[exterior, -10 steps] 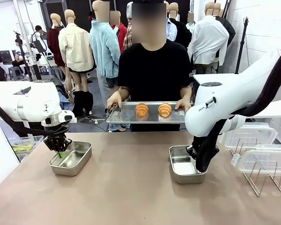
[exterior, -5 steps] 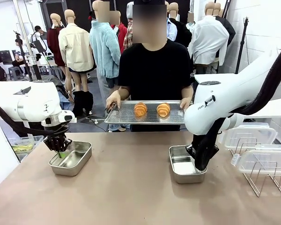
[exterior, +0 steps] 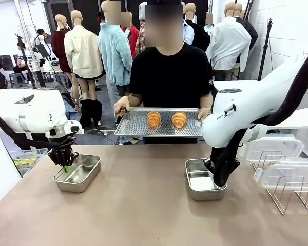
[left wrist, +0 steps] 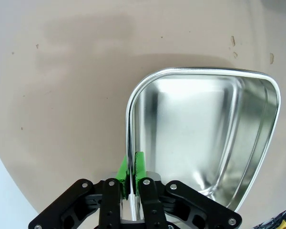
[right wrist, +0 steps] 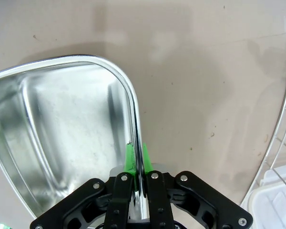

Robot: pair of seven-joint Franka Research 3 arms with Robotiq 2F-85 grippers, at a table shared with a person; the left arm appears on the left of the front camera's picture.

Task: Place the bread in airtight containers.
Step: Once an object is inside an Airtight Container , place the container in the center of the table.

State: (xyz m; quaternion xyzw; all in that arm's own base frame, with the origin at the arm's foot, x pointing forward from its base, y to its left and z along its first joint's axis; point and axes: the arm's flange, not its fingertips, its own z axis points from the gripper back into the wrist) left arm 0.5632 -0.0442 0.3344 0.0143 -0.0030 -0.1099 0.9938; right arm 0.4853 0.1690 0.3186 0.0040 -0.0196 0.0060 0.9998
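Observation:
Two golden croissant-shaped bread rolls [exterior: 154,119] [exterior: 179,119] lie on a perforated metal tray [exterior: 138,125] that a person holds with both hands beyond the table's far edge. A steel container [exterior: 81,174] rests at the table's left with my left gripper [exterior: 66,167] shut on its left rim. In the left wrist view the green pads [left wrist: 140,164] pinch that container's wall [left wrist: 129,119]. A second steel container [exterior: 199,182] sits right of centre, my right gripper [exterior: 216,180] shut on its right rim [right wrist: 133,109], as its green pads [right wrist: 129,160] show. Both tins are empty.
Clear plastic lids [exterior: 274,148] and a wire rack [exterior: 290,192] lie at the table's right. A small bin [exterior: 25,159] stands off the left edge. The brown table [exterior: 143,215] spreads bare between the two tins.
The person has raised the tray with the bread slightly and tilted it a little toward me. Both arms and tins stay still.

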